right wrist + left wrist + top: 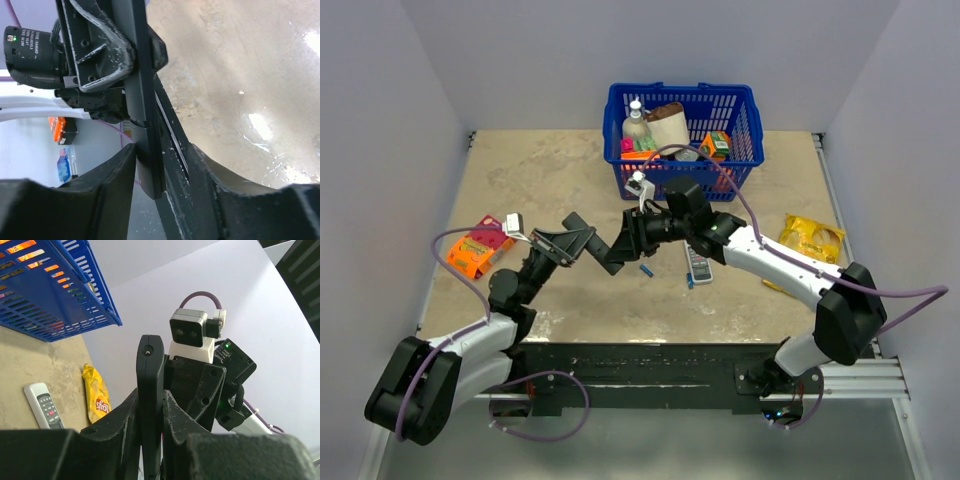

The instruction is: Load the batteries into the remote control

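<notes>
The long black remote control [610,250] hangs above the table between both grippers. My left gripper [582,242] is shut on one end; in the left wrist view the remote [150,385] stands edge-on between the fingers of that gripper [150,397]. My right gripper [638,236] is closing on the other end; in the right wrist view the remote [145,100] passes between the fingers of that gripper [162,157], with a stepped seam near its tip. Two small blue batteries [646,269] [690,283] lie on the table below.
A white-grey remote [699,262] lies under the right arm and shows in the left wrist view [44,405]. A blue basket [740,105] of groceries stands at the back. An orange packet [475,250] lies left, a yellow chip bag [810,238] right.
</notes>
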`<state>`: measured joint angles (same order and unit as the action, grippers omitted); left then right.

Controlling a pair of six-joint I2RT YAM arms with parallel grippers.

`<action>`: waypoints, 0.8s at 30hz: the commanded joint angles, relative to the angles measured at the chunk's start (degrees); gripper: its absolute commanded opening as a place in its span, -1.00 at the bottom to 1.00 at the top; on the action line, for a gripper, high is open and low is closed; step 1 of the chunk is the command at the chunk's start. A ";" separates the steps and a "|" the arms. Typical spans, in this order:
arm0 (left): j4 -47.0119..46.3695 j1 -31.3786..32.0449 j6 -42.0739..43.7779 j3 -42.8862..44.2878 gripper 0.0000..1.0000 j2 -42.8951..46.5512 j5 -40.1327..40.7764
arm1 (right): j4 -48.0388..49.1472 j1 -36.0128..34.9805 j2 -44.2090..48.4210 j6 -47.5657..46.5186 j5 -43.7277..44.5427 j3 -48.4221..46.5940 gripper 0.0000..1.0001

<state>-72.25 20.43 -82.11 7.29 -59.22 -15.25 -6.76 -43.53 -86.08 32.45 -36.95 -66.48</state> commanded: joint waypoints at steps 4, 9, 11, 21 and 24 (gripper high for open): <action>-5.97 0.40 -1.39 3.34 -1.00 0.42 -0.22 | 4.74 0.64 -0.31 1.83 -3.04 0.56 -0.27; -6.68 0.32 -1.74 3.61 -1.00 0.33 -0.22 | 6.15 0.90 -0.49 2.80 -3.57 1.35 -0.56; -6.94 0.40 -1.65 3.87 -1.00 0.16 -0.48 | 6.32 1.08 -0.58 2.89 -3.66 1.44 -0.60; -8.52 0.49 -2.01 4.66 -1.00 -1.25 -0.84 | 6.24 1.25 -0.49 2.88 -3.13 0.56 -0.39; -8.61 0.58 -1.92 4.58 -1.00 -1.51 -0.84 | 5.54 1.34 0.12 2.27 -2.52 0.03 -0.29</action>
<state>-72.07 20.45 -83.05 9.26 -60.64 -15.42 -1.87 -42.57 -86.15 35.42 -41.10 -65.80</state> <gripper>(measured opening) 0.229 0.334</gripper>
